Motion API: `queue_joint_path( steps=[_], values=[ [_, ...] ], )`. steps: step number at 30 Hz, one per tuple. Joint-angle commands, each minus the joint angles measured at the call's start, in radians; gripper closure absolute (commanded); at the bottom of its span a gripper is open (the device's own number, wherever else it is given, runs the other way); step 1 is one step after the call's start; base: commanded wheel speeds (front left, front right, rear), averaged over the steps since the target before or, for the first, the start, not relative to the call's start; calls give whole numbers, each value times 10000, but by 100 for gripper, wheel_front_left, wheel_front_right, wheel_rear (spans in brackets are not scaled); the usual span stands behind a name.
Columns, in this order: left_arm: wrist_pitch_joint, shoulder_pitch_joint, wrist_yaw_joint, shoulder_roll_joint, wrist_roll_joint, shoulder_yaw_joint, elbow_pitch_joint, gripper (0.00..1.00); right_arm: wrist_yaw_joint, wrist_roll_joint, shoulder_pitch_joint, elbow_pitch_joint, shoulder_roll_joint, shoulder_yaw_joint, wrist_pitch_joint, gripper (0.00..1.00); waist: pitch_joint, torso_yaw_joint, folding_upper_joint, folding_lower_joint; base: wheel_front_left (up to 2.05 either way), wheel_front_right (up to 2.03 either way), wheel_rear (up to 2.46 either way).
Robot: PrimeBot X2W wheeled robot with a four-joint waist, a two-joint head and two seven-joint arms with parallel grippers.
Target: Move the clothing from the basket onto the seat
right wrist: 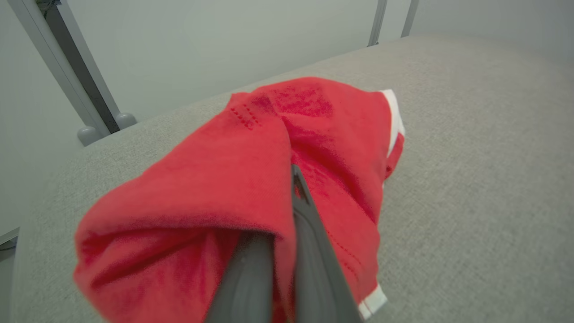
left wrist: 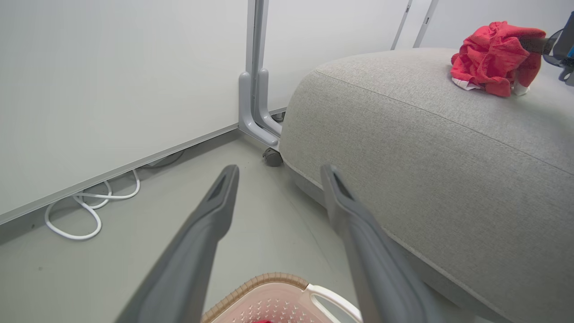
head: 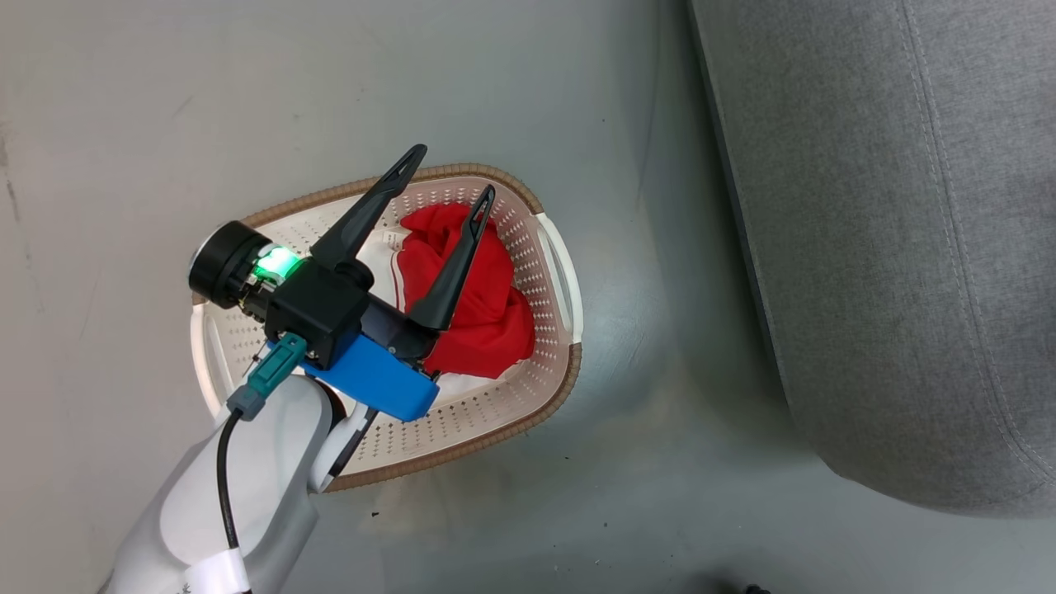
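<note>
Red fabric garment in cream perforated basket, my left pincer gaping, empty; right pincer clamps second red garment on grey upholstered seat.

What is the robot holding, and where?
The right gripper pinches a bunched fold of the red fabric garment on the light-grey seat; the left gripper holds nothing.

Right hand pinched on red garment with white trim, grey seat beneath, pale wall behind

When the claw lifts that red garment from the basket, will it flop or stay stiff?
Probably floppy: the red garment lies crumpled in soft folds inside the basket. Likely light, being thin cloth. Its loose white edge may dangle when lifted.
</note>
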Motion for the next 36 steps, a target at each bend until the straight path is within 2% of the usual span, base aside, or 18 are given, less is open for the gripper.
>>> queue_joint_path(
  steps=[1,6,7,8,9,10,24,31,36],
  values=[
    [-27,-185,-12,50,3,10,-9,0,1,-32,171,58,144,-222,-36,100,19,14,0,-1,0,0,0],
    [-27,-138,-12,73,-19,57,62,0,1,-238,293,-2,430,-484,-36,100,-49,-75,0,-1,0,0,0],
    [-27,-120,-12,64,-30,48,71,0,1,-267,296,-51,455,-506,-36,96,-80,-99,0,-1,0,0,0],
    [-27,-108,-12,60,-49,19,81,0,1,-310,314,-99,477,-515,-36,62,-106,-123,0,-1,0,0,0],
    [-27,-97,-12,55,-64,5,102,0,1,-348,344,-123,501,-520,-36,35,-134,-147,0,-1,0,0,0],
    [-27,-91,-12,45,-68,-7,120,0,1,-370,375,-139,524,-512,-37,2,-166,-164,0,-1,0,0,0],
    [-27,74,-12,-117,-190,-64,259,0,1,-503,500,-118,414,-264,-37,0,-617,-190,0,-1,0,0,0],
    [-27,392,-12,-405,-397,55,404,0,1,-604,783,-50,348,152,-37,0,-1254,-79,0,-1,0,0,0],
    [-27,765,-12,-703,-557,207,625,0,1,-668,1284,-58,301,539,-37,0,-2104,95,0,-1,0,0,0]
  ],
)
